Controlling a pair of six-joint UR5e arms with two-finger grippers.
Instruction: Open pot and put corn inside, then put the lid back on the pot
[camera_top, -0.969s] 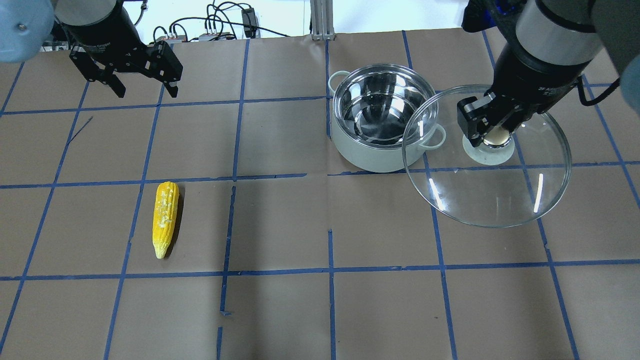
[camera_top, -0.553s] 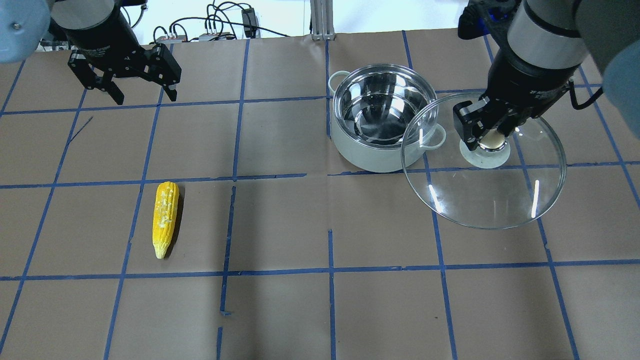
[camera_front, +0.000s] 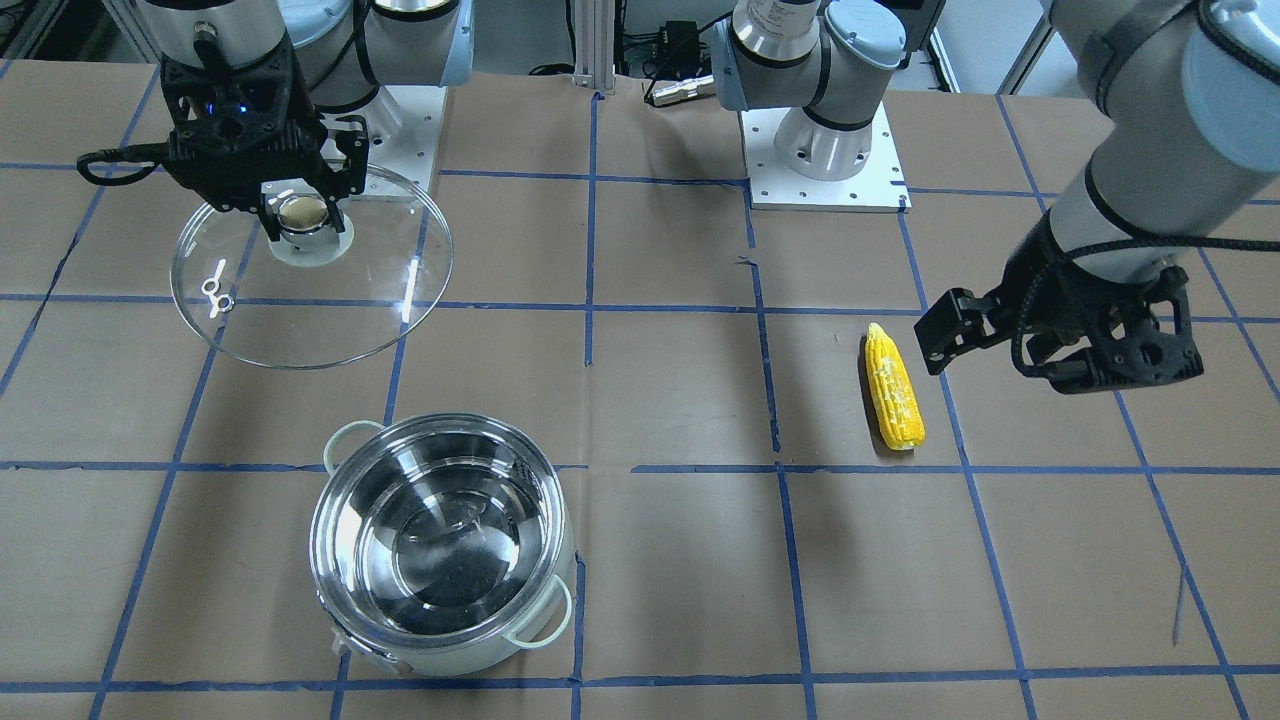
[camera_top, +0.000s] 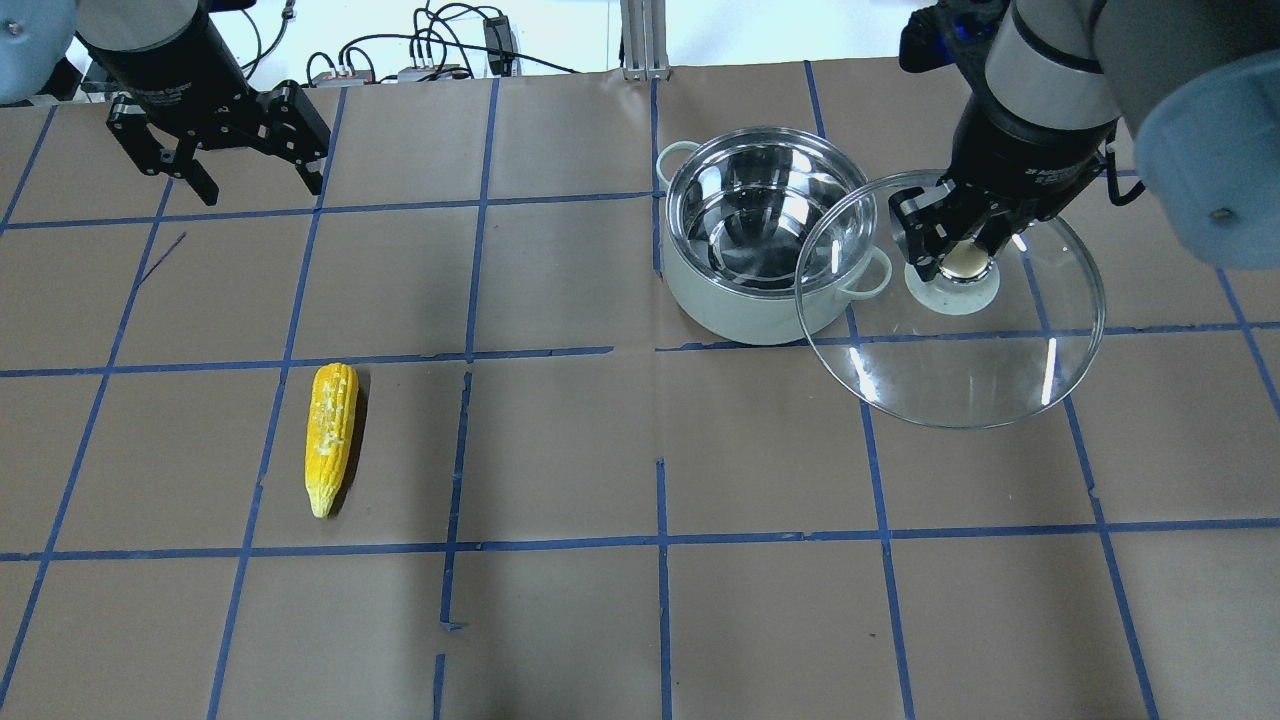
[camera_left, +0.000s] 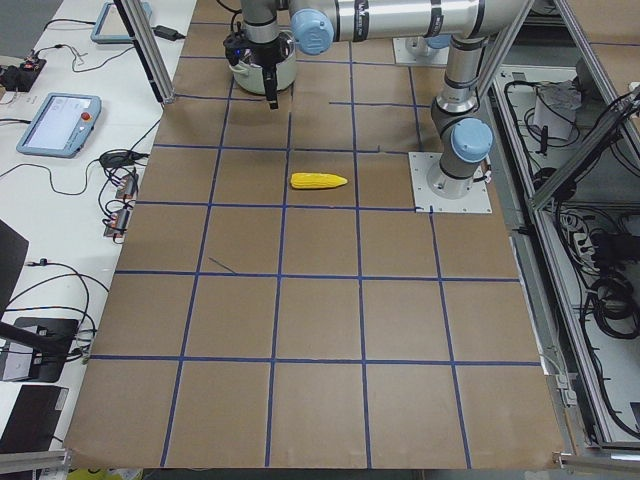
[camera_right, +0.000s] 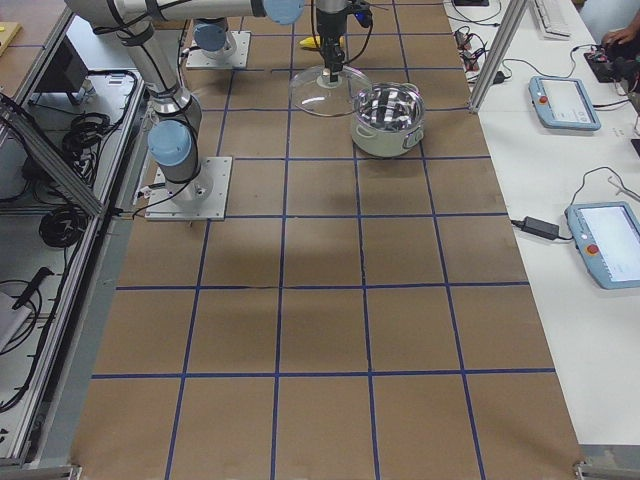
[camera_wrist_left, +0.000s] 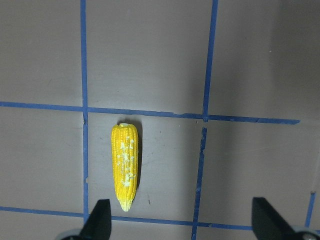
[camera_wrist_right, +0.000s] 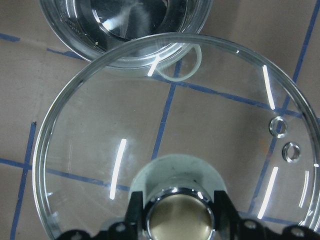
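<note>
The pot (camera_top: 765, 235) stands open and empty on the table; it also shows in the front view (camera_front: 440, 545). My right gripper (camera_top: 955, 255) is shut on the lid's cream knob (camera_wrist_right: 179, 217). It holds the glass lid (camera_top: 960, 370) above the table, right of the pot, with its rim overlapping the pot's right handle. The corn (camera_top: 331, 437) lies on the table at the left, pointed end towards the robot. My left gripper (camera_top: 258, 180) is open and empty, high above the table beyond the corn. The left wrist view shows the corn (camera_wrist_left: 125, 172) between and beyond its fingertips.
Brown paper with a blue tape grid covers the table (camera_top: 640, 600). Cables and boxes (camera_top: 430, 55) lie past the far edge. The arm bases (camera_front: 825, 150) stand on the robot's side of the table.
My right gripper has carried the lid a little left, towards the pot, and lower. My left gripper has shifted left and away. The corn and pot have not moved.
</note>
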